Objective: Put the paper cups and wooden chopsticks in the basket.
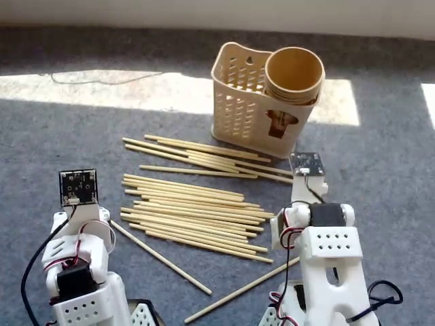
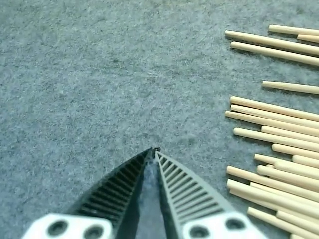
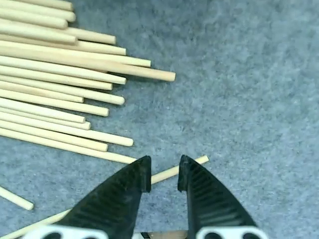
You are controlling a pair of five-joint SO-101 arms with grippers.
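Several wooden chopsticks [image 1: 197, 210] lie scattered on the grey carpet between the two arms and the basket. The cream plastic basket [image 1: 238, 102] stands at the back, with stacked paper cups [image 1: 293, 75] upright inside it at its right end. My left gripper [image 2: 153, 150] is shut and empty, hovering over bare carpet, with the chopstick ends [image 2: 271, 149] off to one side. My right gripper [image 3: 164, 173] is open by a narrow gap. A single chopstick [image 3: 192, 165] lies on the carpet under its tips, and the main pile [image 3: 60, 74] is beyond.
The left arm [image 1: 76, 234] and right arm [image 1: 319, 231] stand at the near edge. Two stray chopsticks [image 1: 163, 259] lie diagonally between them. A sunlit strip [image 1: 102, 92] crosses the carpet behind the pile.
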